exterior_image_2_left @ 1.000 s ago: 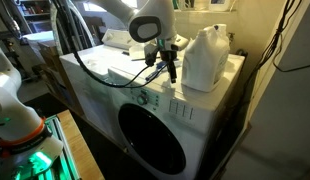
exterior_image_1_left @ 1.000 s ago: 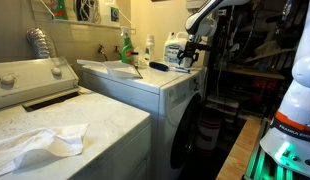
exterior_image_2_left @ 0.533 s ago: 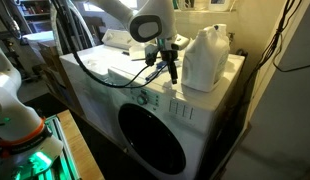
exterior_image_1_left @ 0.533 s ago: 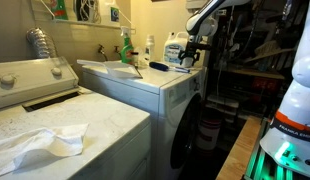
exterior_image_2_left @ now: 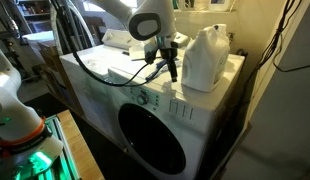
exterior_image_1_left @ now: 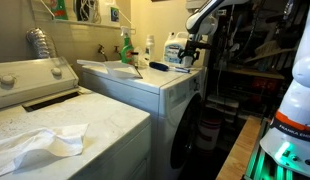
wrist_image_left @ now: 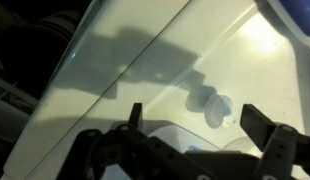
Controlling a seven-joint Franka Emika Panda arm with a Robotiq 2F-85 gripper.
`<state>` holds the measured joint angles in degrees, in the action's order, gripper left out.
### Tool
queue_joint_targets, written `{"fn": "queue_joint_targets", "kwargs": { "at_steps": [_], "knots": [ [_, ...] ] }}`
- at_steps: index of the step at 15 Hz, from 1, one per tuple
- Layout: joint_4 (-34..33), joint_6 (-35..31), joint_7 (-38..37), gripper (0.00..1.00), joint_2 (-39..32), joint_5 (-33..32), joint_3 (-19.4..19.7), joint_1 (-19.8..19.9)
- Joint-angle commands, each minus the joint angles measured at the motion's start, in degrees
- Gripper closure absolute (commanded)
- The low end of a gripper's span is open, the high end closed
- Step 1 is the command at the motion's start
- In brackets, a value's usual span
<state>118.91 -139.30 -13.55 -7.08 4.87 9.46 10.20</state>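
Observation:
My gripper [exterior_image_2_left: 172, 68] hangs over the white top of a front-load washer [exterior_image_2_left: 115, 75], just beside a large white jug [exterior_image_2_left: 207, 58]. It also shows in an exterior view [exterior_image_1_left: 188, 55] next to the jug [exterior_image_1_left: 173, 50]. In the wrist view the two fingers [wrist_image_left: 195, 112] are spread apart with nothing between them. Below them is the white washer top [wrist_image_left: 145, 60] with a small round white cap-like thing [wrist_image_left: 213, 108] lying on it. The gripper's shadow falls on the surface.
A green spray bottle [exterior_image_1_left: 125, 47] and other bottles stand at the washer's back. A dark flat object [exterior_image_1_left: 158, 67] lies on its top. A white cloth [exterior_image_1_left: 40, 142] lies on the neighbouring machine. The round washer door [exterior_image_2_left: 153, 140] faces forward. Cables [exterior_image_2_left: 95, 60] hang from the arm.

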Motion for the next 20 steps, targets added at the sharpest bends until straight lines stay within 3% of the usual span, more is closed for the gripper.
{"fn": "queue_joint_targets", "kwargs": {
  "at_steps": [1, 12, 15, 20],
  "knots": [
    [1.0, -0.5, -1.6, 0.00, 1.0, -0.1, 0.1, -0.8],
    [2.2, -11.5, -9.5, 0.00, -1.1, -2.8, 0.6, -3.0],
    [2.7, -11.8, -15.8, 0.00, -1.4, -8.6, 2.1, -4.0],
    [2.8, -9.9, -35.0, 0.00, -0.8, -27.6, 6.6, -6.5]
  ]
}}
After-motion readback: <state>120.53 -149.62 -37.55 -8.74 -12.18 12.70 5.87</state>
